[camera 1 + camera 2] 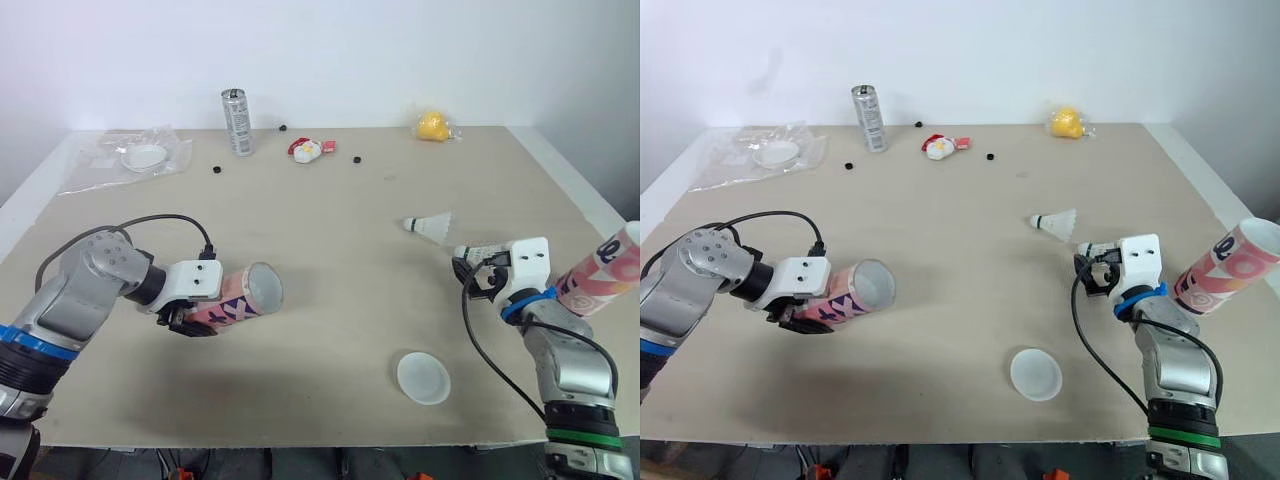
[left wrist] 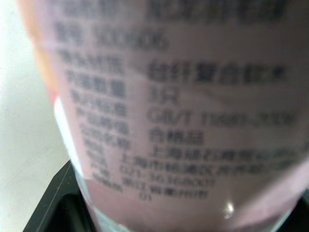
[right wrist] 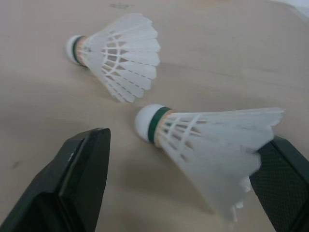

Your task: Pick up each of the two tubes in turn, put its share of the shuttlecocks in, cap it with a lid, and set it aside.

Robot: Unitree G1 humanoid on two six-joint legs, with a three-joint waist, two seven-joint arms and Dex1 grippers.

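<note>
Right gripper [image 3: 187, 145]: fingers spread wide, low over the table [image 1: 330, 240], straddling a shuttlecock without pinching it.
Near shuttlecock [image 3: 203, 133]: lay on its side between those fingers, green-banded cork leading.
Far shuttlecock [image 1: 430, 226]: lay on the table just beyond.
Left gripper [image 1: 188, 320]: clenched on the pink tube [image 1: 238, 297], held roughly level at front left, open mouth facing centre.
Second tube [image 1: 603, 272]: stood upright at the table's right edge.
Lid [image 1: 423, 377]: lay flat near the front edge.
Handling: shuttlecock judged featherlight, its skirt easily crushed; best pinched gently at the cork.
</note>
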